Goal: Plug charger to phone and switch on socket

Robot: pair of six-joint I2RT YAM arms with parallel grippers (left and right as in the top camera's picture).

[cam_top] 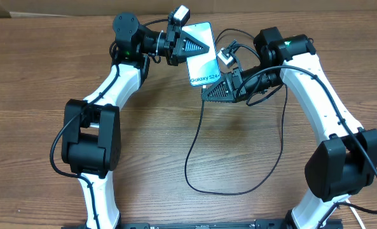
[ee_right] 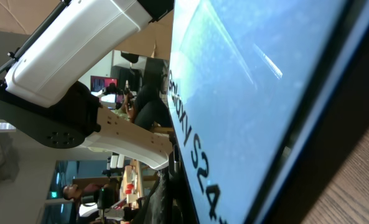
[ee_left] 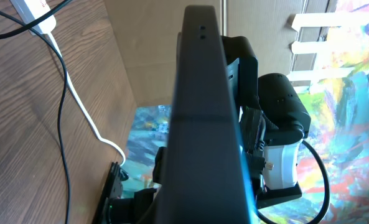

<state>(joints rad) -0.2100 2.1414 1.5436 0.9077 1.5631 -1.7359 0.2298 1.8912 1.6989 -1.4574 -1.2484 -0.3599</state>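
Observation:
The phone [cam_top: 202, 58] is lifted off the table at the back, its light blue screen reading "Galaxy S24". My left gripper [cam_top: 196, 46] is shut on its upper half. In the left wrist view the phone [ee_left: 203, 124] shows edge-on as a dark slab. My right gripper [cam_top: 215, 89] is shut at the phone's lower end, and the charger's black cable [cam_top: 194, 146] comes out from under it. The connector tip shows white at the phone's lower edge. The screen [ee_right: 246, 81] fills about the right half of the right wrist view. The socket [ee_left: 33, 14] lies at the top left of the left wrist view.
The charger cable loops across the middle of the wooden table [cam_top: 150, 127] and back up past the right arm. The socket's white cord [ee_left: 84, 115] runs over the table beside a black cable [ee_left: 63, 124]. A cardboard wall [ee_left: 147, 56] stands behind.

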